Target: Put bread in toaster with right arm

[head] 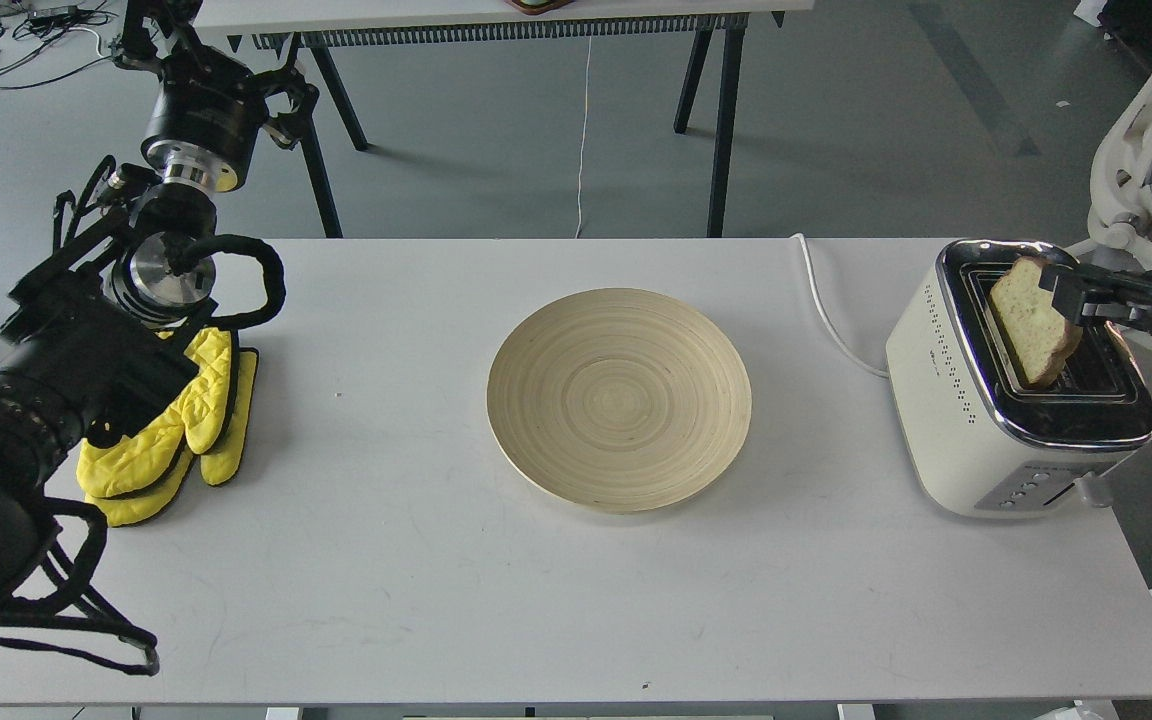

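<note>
The bread stands tilted in the toaster, its lower part down in the left slot and its rounded top sticking out. The toaster is cream-white with a chrome top and sits at the table's right end. My right gripper comes in from the right edge and is shut on the bread's upper right edge, just above the chrome top. My left gripper is far off at the top left, beyond the table; it is dark and its fingers are wide open.
A round wooden plate lies at the table's middle. Yellow mitts lie at the left under my left arm. The toaster's white cord runs off the back edge. A white chair stands behind the toaster.
</note>
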Tool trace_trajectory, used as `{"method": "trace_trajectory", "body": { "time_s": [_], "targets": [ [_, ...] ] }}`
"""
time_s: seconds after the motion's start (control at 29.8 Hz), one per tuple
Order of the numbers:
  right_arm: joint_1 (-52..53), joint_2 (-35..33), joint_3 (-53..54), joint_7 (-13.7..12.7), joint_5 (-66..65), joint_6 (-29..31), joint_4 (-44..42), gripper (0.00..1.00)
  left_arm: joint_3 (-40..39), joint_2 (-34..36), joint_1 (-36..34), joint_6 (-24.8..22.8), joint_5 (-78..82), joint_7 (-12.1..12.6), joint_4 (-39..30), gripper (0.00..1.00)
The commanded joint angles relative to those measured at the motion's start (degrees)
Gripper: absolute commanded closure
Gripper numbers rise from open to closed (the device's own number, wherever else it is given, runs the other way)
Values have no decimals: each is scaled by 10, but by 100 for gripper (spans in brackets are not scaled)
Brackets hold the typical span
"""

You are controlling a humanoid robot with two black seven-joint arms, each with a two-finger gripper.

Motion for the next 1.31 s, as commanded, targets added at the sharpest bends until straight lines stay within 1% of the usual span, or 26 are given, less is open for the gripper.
{"method": "trace_trajectory", "body": {
  "time_s": [0.0,0.1,0.2,0.27,0.37,0.4,0.44,0.47,0.54,0.6,0.7,0.74,0.84,0.87,0.97,1.07,1.17,1.27],
  "targets": [
    [0,18,5,5,12,-19,-4,2,1,0,0,0,0,0,0,0],
    [0,48,28,20,101,-57,-7,2,1,0,0,0,0,0,0,0],
    [-1,81,58,24,248,-58,-28,1,3,0,0,0,0,0,0,0],
    [-1,118,82,25,329,-58,-47,1,3,0,0,0,0,0,0,0],
    [-2,172,128,28,411,-58,-89,1,3,0,0,0,0,0,0,0],
    [-3,189,142,34,428,-58,-105,1,3,0,0,0,0,1,0,0],
    [-3,210,156,47,446,-58,-125,1,4,0,0,0,0,1,0,0],
    [-4,235,169,65,468,-58,-151,1,5,0,0,0,0,1,0,0],
    [-11,291,186,112,525,-57,-214,1,5,0,0,0,0,1,0,0],
    [-22,335,194,145,570,-46,-264,1,5,0,0,0,0,1,0,0],
    [-28,401,219,185,623,-17,-354,1,5,1,0,0,0,1,0,0],
    [-32,423,235,192,637,-4,-377,1,6,1,0,0,0,1,0,0],
    [-55,459,298,196,681,62,-410,1,7,0,0,0,0,3,0,0],
    [-67,463,325,194,697,89,-413,1,7,1,0,0,0,3,-1,0],
    [-95,473,390,189,728,138,-413,1,7,0,0,0,0,3,-1,0],
    [-104,481,434,183,746,162,-415,1,7,1,0,0,0,3,-1,0],
    [-104,483,445,183,764,174,-419,1,6,1,0,0,0,3,-1,0],
    [-95,485,456,188,765,182,-452,1,8,3,0,0,0,8,-1,0]
  ]
}}
